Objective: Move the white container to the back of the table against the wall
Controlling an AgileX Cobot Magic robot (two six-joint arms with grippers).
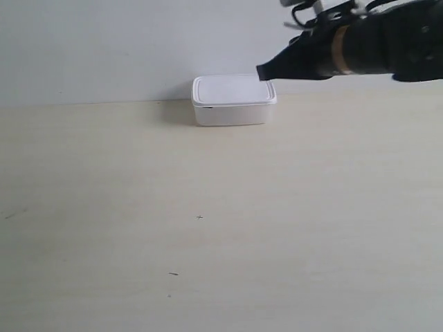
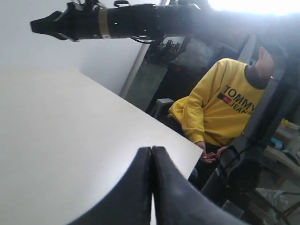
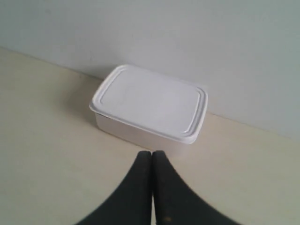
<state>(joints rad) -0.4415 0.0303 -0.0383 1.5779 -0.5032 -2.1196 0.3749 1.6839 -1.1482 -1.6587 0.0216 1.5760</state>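
White container (image 1: 233,100), lid on, by the wall (image 1: 104,41); left gripper (image 2: 152,150) and right gripper (image 3: 152,153), jaws together, empty.

Exterior view: set off the arms on the near side of the table (image 1: 208,242), a little above its surface. It faces the wall (image 1: 104,48) at middling range. The white container (image 1: 232,100) lies at the far edge of its field, and one arm (image 1: 360,48) enters at the view's upper right. Right wrist view: close range, angled down past the right gripper (image 3: 152,154), fingers pressed together, onto the same container and the foot of the wall, ground it shares with the exterior view. Left wrist view: low over the table, looking past the left gripper (image 2: 152,150), likewise closed, along the wall to a seated person (image 2: 220,103) beyond the table's corner. It shares the banded arm with the exterior view.
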